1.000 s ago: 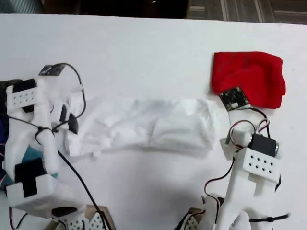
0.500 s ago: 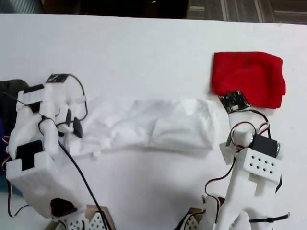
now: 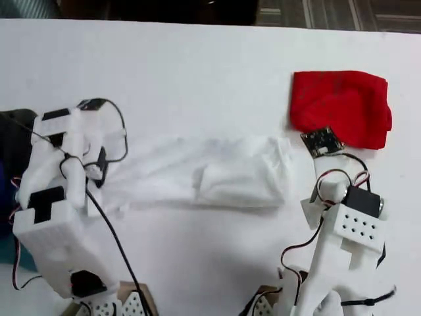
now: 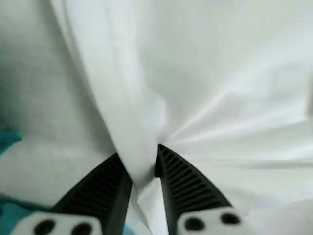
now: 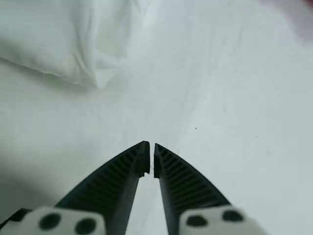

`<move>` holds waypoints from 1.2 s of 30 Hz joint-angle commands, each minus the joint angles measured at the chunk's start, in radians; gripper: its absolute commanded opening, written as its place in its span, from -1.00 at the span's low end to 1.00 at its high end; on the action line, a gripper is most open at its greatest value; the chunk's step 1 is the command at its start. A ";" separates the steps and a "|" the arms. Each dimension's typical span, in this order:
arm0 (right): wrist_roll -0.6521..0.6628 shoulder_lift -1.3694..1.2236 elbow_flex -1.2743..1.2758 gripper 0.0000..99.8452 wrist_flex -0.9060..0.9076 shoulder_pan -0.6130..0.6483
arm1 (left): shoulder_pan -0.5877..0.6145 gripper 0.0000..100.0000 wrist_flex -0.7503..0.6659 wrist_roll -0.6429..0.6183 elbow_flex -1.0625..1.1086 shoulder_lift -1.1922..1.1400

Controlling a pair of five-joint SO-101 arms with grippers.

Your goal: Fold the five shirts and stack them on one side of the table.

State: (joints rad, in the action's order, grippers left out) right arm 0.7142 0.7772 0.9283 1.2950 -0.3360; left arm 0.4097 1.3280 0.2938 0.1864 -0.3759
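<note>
A white shirt lies crumpled lengthwise across the middle of the table. Its left end is lifted and stretched by my left gripper, which is shut on a fold of the white fabric. A folded red shirt rests at the table's right side. My right gripper is shut with nothing in it, hovering over bare table just right of the white shirt's corner and in front of the red shirt.
Dark and blue cloth lies at the table's left edge behind my left arm, with teal cloth beside it. The far strip of the white table is bare. Arm bases and cables stand along the front edge.
My left gripper has moved right and toward the back, pulling the white shirt's left end up and taut. The right arm has kept still.
</note>
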 commanded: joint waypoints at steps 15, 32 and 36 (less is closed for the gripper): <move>-0.008 0.036 0.446 -0.96 -0.521 -0.180 | -0.026 -0.95 0.368 0.046 -0.186 0.365; -0.130 0.035 0.457 -0.96 -0.590 -0.228 | -0.767 -0.95 0.269 -0.130 -0.297 0.362; -0.135 0.035 0.457 -0.96 -0.590 -0.226 | -0.867 -0.95 0.216 -0.176 -0.421 0.247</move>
State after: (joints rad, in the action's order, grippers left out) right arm 0.5900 0.7787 1.3917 0.7211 -0.5508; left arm -0.3882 1.5842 0.1527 -0.1220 -0.0875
